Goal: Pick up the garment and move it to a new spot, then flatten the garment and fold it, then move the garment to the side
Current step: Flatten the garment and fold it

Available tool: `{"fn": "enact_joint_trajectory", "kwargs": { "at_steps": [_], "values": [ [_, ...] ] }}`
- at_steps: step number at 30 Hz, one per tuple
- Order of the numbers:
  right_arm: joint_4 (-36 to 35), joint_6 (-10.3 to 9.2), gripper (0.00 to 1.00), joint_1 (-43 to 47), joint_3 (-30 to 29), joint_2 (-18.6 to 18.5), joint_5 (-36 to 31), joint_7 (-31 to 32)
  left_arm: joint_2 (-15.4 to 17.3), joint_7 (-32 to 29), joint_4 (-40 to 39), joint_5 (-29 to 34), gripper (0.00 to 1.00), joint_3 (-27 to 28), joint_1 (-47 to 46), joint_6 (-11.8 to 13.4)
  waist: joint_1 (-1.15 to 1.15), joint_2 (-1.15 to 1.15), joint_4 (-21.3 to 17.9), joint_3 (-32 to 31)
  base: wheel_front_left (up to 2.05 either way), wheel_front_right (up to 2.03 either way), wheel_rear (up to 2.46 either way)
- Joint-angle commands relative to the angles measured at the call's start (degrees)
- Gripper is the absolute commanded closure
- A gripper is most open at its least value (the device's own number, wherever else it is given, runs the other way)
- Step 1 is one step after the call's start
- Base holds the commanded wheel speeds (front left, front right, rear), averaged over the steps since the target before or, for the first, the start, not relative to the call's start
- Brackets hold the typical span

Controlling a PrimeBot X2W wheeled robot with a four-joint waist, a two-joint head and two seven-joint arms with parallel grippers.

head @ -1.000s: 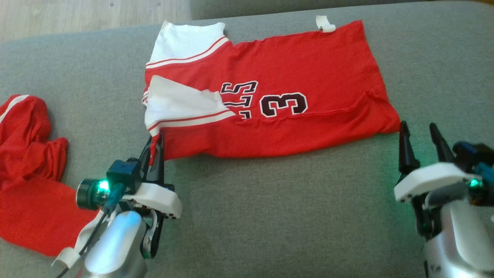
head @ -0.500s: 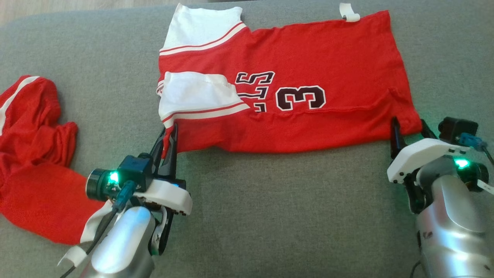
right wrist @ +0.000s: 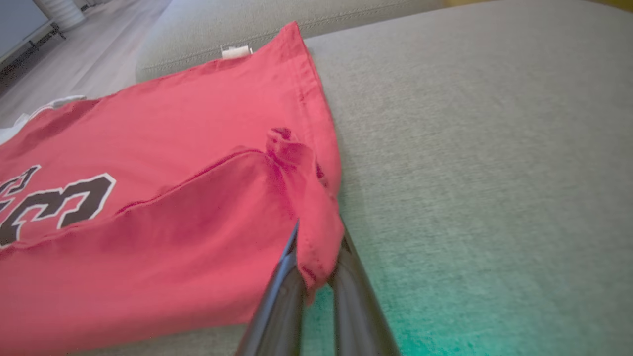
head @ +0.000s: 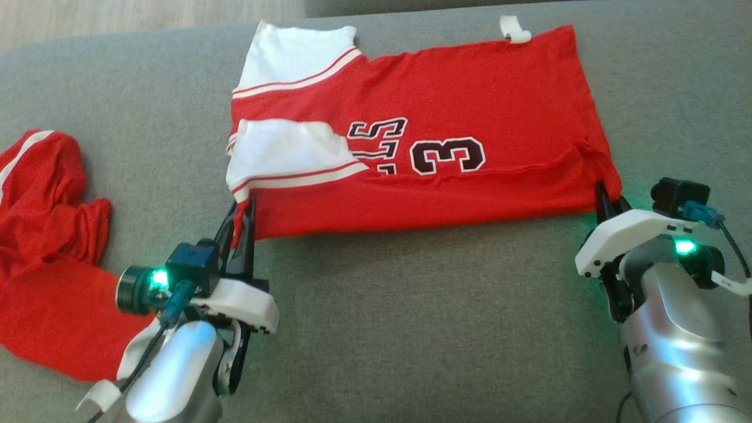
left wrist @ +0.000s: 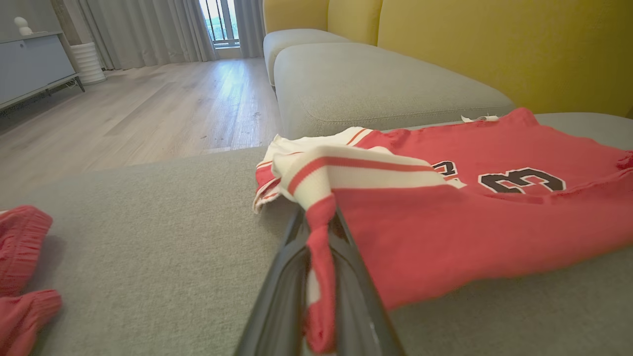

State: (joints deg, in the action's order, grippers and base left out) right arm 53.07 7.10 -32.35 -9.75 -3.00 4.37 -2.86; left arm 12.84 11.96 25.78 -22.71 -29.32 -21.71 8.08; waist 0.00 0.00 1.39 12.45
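The garment (head: 446, 111) is a red jersey with white sleeves and a black "3", lying half-folded across the grey cushion (head: 411, 329). My left gripper (head: 242, 214) is shut on its near-left corner, red cloth pinched between the dark fingers (left wrist: 277, 296). My right gripper (head: 608, 202) is shut on the near-right hem corner; in the right wrist view that corner of the garment (right wrist: 173, 207) bunches between the gripper (right wrist: 316, 257) tips. The left wrist view shows the garment (left wrist: 445, 222) spreading away to the right of my left gripper (left wrist: 319, 232).
A second crumpled red garment (head: 41, 252) lies at the cushion's left end, also seen as the red cloth (left wrist: 20, 277) in the left wrist view. A wooden floor (left wrist: 148, 104) lies beyond the cushion edge. A yellow sofa back (left wrist: 470, 44) rises behind another grey cushion (left wrist: 376, 84).
My right gripper moved up to the jersey's near-right corner and shut on it. The left gripper kept its hold. The head camera shifted slightly.
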Motion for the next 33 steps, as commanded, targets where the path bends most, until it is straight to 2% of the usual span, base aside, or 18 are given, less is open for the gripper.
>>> {"fn": "enact_joint_trajectory", "kwargs": {
  "at_steps": [1, 7, 12, 18, 28, 29, 30, 31, 32, 33],
  "values": [
    [-1.43, 0.39, 1.00, -0.26, 0.70, 0.12, -0.28, -1.40, 1.97, -0.06, -1.17, -0.53, 1.00, 2.53, -0.50, 0.41, 0.00, 0.00, -0.72, -0.86, 0.00, 0.00, 0.00],
    [-3.25, 0.39, 1.00, 3.19, -1.69, 0.13, -0.80, -3.57, 2.54, -0.26, 0.03, -2.02, 1.00, 3.25, 2.27, 0.93, 0.00, 0.00, -1.96, -4.17, 0.00, 0.00, 0.00],
    [-6.66, 0.39, 1.00, 7.08, -2.29, 0.13, -1.11, -3.07, 3.14, -0.99, 0.15, -3.06, 1.00, 3.14, 5.31, 0.94, 0.00, 0.00, -2.96, -6.78, 0.00, 0.00, 0.00],
    [-12.45, 0.39, 1.00, 13.99, -2.79, 0.13, -0.24, 1.00, 3.91, -3.76, -1.83, -4.11, 1.00, 1.38, 9.87, -0.23, 0.00, 0.00, -3.44, -9.88, 0.00, 0.00, 0.00],
    [-23.84, 0.39, 1.00, 22.71, -1.89, 0.13, 3.53, 7.36, 4.05, -7.66, -6.68, -5.50, 1.00, -0.39, 14.79, 0.38, 0.00, 0.00, -3.63, -11.42, 0.00, 0.00, 0.00],
    [-24.86, 0.39, 0.28, 23.14, -1.81, 0.13, 3.39, 7.48, 3.86, -7.83, -6.84, -5.79, 1.00, -0.51, 14.83, 0.15, 0.00, 0.00, -3.62, -11.33, 0.00, 0.00, 0.00],
    [-25.81, 0.39, 0.00, 23.44, -2.08, 0.13, 3.31, 7.35, 3.77, -7.97, -6.86, -5.99, 0.99, -0.52, 14.84, 0.12, 0.00, 0.00, -3.62, -11.26, 0.00, 0.00, 0.00],
    [-26.56, 0.39, 0.00, 23.59, -2.45, 0.13, 3.43, 7.32, 3.80, -7.99, -6.80, -6.00, 0.65, -0.55, 14.78, 0.16, 0.00, 0.00, -3.62, -11.20, 0.00, 0.00, 0.00],
    [-27.20, 0.39, 0.00, 23.67, -2.71, 0.13, 3.68, 7.37, 3.83, -7.64, -6.78, -5.87, 0.00, -0.41, 14.67, 0.46, 0.00, 0.00, -3.61, -11.12, 0.00, 0.00, 0.00],
    [-27.93, 0.39, 0.00, 23.68, -2.74, 0.13, 3.82, 7.25, 3.76, -7.34, -6.73, -5.88, 0.00, -0.24, 14.55, 0.70, 0.00, 0.00, -3.63, -11.02, 0.00, 0.00, 0.00]
  ]
}}
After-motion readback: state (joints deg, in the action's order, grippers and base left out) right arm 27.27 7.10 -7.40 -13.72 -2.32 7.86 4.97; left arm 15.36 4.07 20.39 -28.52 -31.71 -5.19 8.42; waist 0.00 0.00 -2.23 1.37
